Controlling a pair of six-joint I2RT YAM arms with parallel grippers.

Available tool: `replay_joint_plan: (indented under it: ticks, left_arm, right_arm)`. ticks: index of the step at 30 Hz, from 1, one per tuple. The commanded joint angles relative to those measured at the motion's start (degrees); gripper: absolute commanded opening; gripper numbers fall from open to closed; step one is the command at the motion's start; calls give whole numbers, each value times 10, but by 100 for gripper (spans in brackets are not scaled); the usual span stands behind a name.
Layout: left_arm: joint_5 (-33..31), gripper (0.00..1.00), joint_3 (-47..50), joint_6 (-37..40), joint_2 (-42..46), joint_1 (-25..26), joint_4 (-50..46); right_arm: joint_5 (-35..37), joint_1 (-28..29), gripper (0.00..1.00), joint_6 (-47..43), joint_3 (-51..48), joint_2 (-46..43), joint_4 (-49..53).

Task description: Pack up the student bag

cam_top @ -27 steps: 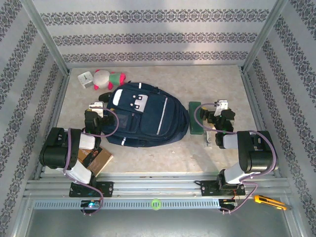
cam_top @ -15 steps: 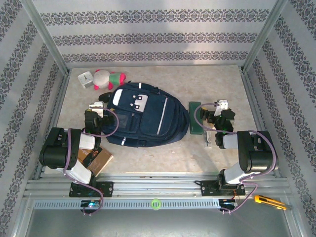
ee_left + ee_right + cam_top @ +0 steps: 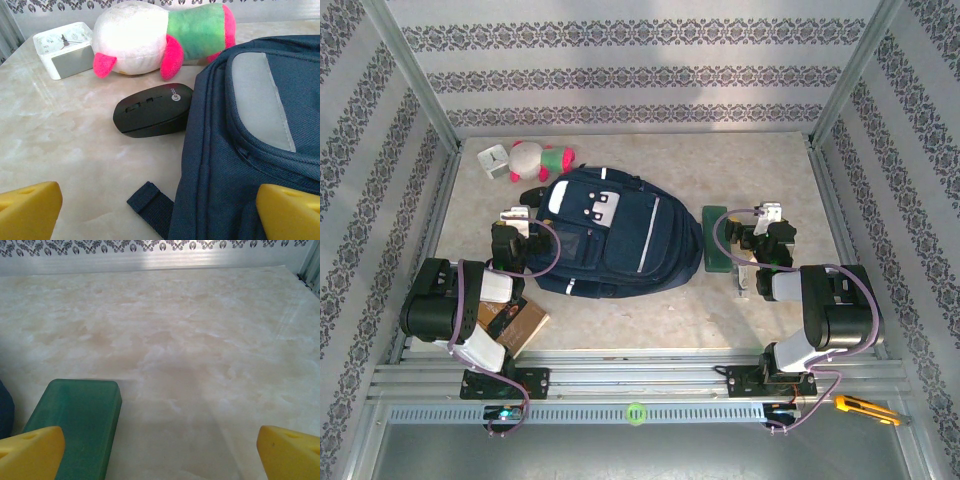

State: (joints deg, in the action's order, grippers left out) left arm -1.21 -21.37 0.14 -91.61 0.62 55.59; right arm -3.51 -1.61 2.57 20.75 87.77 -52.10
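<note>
The student bag (image 3: 620, 240), a navy backpack with grey front patches and pale stripes, lies flat in the middle of the table. My left gripper (image 3: 515, 222) is at its left edge, open and holding nothing. In the left wrist view the bag (image 3: 250, 150) lies between the yellow fingertips (image 3: 27, 210), and a loose strap end (image 3: 152, 205) sticks out. My right gripper (image 3: 767, 222) stands open to the right of the bag, over bare table (image 3: 200, 390), with its yellow fingertips (image 3: 290, 452) wide apart.
A black mouse (image 3: 152, 109), a pink-green-white plush toy (image 3: 165, 35) and a small white clock (image 3: 62, 49) lie beyond the bag's left corner. A green box (image 3: 714, 240) sits between the bag and the right gripper. A brown book (image 3: 515, 322) lies near the left arm. An orange utility knife (image 3: 865, 408) rests on the front rail.
</note>
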Motion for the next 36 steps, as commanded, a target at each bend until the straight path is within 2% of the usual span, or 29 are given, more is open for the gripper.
replay_joint_plan:
  ticks: [1, 28, 30, 31, 32, 34, 36]
  left_arm:
    - [7, 99, -8, 1, 2, -3, -9]
    - [3, 99, -3, 0, 4, -3, -2]
    - [-15, 100, 6, -1, 34, 0, -5]
    - [-27, 97, -3, -3, 67, 3, -49]
    - [-34, 95, -23, -10, 103, 4, -117]
    - [-53, 89, -87, -52, 175, 4, -301]
    - [-53, 84, -153, -105, 223, 5, -460]
  right_arm:
    - [-10, 6, 98, -6, 10, -4, -13]
    - [-10, 6, 98, -7, 11, -4, -13]
    - [-1, 6, 98, -4, 13, -3, -10]
    - [19, 10, 98, 3, 14, -14, -11]
    - [10, 6, 98, 7, 28, -46, 45]
    - [-26, -8, 98, 41, 118, -118, 280]
    - [-65, -11, 98, 92, 248, -142, 494]
